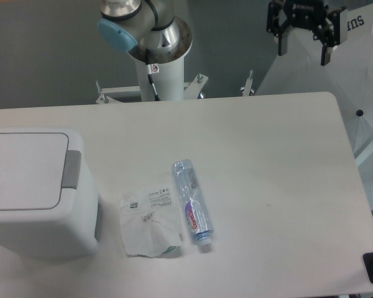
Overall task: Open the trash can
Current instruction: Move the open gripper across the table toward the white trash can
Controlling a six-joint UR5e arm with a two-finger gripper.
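The large white boxy plastic trash can (40, 192) is sitting at the left edge of the white desk (267, 161), its flat lid closed and its grey rectangular push tab (71, 169) facing right. The black two-finger gripper (303, 51) is hanging high beyond the desk's far right corner, fingers spread wide and holding nothing. So the tab is lying well apart from it, far to the left and nearer the camera, probably calling for a long diagonal reach.

Wrapper (150, 225) between trash can (40, 192) (left) and bottle (193, 203)
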